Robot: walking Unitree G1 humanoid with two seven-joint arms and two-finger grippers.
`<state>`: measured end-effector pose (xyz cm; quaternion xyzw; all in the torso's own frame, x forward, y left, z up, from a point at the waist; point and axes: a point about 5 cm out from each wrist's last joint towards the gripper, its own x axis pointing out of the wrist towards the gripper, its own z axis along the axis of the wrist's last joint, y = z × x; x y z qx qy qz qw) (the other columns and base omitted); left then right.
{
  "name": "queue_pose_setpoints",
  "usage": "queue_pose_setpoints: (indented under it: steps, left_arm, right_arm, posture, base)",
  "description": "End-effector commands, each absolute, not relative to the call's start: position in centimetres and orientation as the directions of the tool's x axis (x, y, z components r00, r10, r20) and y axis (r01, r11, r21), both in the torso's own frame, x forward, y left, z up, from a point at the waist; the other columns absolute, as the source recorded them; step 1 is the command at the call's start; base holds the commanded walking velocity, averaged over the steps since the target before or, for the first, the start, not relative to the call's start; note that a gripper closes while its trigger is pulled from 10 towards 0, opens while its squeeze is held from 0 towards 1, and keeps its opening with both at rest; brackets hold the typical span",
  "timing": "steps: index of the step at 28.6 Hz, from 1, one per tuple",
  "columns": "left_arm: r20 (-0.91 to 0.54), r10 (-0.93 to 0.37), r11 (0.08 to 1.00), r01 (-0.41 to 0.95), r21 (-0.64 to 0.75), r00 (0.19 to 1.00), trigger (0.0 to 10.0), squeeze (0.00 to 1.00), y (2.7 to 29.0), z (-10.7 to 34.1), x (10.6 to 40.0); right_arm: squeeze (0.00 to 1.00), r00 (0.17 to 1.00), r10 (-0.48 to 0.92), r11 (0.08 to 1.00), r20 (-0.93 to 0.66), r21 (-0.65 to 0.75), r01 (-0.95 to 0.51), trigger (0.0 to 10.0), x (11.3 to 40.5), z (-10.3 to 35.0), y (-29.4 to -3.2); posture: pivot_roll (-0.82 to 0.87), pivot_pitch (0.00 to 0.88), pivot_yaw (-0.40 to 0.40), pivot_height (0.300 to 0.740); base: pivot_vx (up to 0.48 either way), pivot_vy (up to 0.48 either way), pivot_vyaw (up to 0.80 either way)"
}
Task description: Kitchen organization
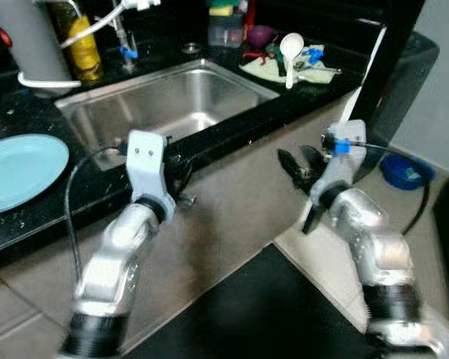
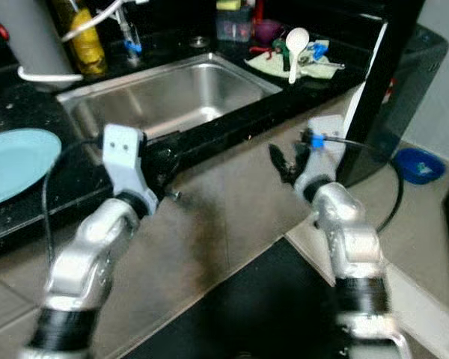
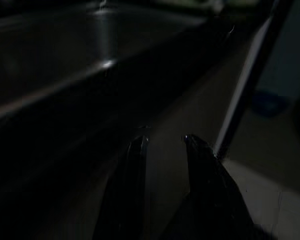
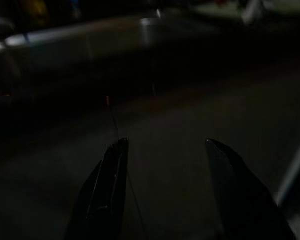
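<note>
Black kitchen counter with a steel sink set in it, pale blue plate on the counter left of the sink, white spoon on a cloth behind it, left gripper at the counter's front edge with fingers slightly apart, right gripper before the cabinet front, fingers spread wide.

Black stone counter with steel sink, beige cabinet front below.

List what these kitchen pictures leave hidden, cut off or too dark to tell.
- Light blue plate: cut by the eye view's left edge.
- Utensils on the cloth: blurred, too small to name, bar a white spoon.
- Wrist views: too dark beyond the left hand and right hand.
</note>
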<state>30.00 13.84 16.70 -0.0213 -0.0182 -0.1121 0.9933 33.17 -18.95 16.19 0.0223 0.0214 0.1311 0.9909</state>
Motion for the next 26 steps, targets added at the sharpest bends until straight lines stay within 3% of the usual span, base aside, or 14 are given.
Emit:
queue_pose_setpoints:
  steps: [1,7,12,20,26]
  left_arm:
    - [-0.002,-0.185,0.982,0.185,-0.027,0.983,10.0,0.00,15.3,15.2,29.7]
    - [-0.134,-0.067,0.997,0.073,0.039,0.989,10.0,0.00,18.3,10.3,28.2]
    - [-0.271,0.022,1.000,-0.024,-0.005,0.962,10.0,0.00,20.4,6.1,26.4]
    - [-0.368,0.003,0.997,-0.029,-0.065,0.930,10.0,0.00,21.2,3.0,23.8]
    - [-0.409,0.044,0.997,-0.064,-0.036,0.912,10.0,0.00,21.7,1.5,22.7]
  right_arm:
    - [0.00,0.967,0.246,0.969,-0.069,0.012,-0.246,10.0,32.9,15.1,-19.3]
    - [0.00,0.964,0.182,0.979,-0.193,-0.051,-0.195,10.0,31.4,11.1,-20.7]
    - [0.00,0.941,0.144,0.982,-0.306,-0.070,-0.173,10.0,29.8,7.5,-21.8]
    - [0.00,0.906,0.097,0.986,-0.411,-0.088,-0.145,10.0,27.3,4.0,-23.2]
    - [0.00,0.903,0.098,0.986,-0.419,-0.080,-0.144,10.0,26.8,3.3,-23.2]
  posture:
    - [-0.02,0.000,-0.005,0.740]
    - [-0.02,0.000,-0.003,0.740]
    - [-0.02,0.000,-0.005,0.740]
    - [-0.02,0.000,-0.008,0.740]
    - [-0.02,0.000,-0.007,0.740]
  base:
    - [0.000,0.000,0.00]
    - [0.000,0.000,0.00]
    - [0.000,0.000,0.00]
    - [0.000,0.000,0.00]
    - [0.000,-0.460,0.00]
